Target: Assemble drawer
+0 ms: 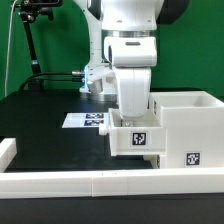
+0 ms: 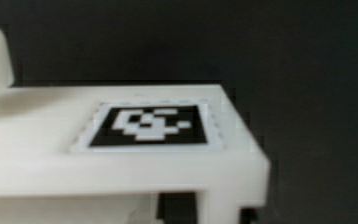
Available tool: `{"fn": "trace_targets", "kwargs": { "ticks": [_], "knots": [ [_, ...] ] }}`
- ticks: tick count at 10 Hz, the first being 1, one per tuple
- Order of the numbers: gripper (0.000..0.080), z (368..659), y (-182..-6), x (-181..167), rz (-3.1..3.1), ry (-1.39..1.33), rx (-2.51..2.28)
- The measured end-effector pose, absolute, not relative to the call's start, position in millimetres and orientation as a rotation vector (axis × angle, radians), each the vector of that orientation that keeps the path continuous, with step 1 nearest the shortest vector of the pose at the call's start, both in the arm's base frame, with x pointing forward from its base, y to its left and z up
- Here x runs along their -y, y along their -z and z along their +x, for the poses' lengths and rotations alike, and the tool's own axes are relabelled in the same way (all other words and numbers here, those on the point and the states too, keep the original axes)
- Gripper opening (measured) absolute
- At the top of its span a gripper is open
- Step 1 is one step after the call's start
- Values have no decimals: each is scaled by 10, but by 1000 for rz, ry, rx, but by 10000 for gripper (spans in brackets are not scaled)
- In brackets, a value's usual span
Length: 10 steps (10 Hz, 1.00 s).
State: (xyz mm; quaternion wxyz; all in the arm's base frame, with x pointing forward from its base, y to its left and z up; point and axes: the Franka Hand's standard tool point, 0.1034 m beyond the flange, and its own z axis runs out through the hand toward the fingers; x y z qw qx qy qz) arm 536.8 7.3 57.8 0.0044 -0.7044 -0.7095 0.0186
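Note:
A small white drawer part [image 1: 135,140] with a black-and-white tag on its front stands against the exterior view's left side of the large open white drawer box [image 1: 188,125]. My gripper [image 1: 133,118] reaches down into the small part from above, and its fingertips are hidden there. In the wrist view the tagged white part [image 2: 149,125] fills the lower left of the frame. Two dark fingertips [image 2: 176,205] show at the edge with a white wall between them. The gripper [image 2: 211,208] looks shut on that wall.
The marker board [image 1: 86,120] lies on the black table behind the parts. A long white rail [image 1: 100,185] runs along the front, with a raised end [image 1: 7,150] at the exterior view's left. A camera stand [image 1: 35,40] rises at the back.

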Motion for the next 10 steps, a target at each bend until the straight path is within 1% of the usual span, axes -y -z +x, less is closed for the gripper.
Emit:
{"fn": "trace_targets", "kwargs": {
  "ticks": [5, 7, 10],
  "knots": [
    [42, 5376, -573, -68, -2237, -48, 2201],
    [42, 5385, -548, -24, -2165, -26, 2286],
    [42, 5386, -551, -64, -2115, -33, 2341]
  ]
}}
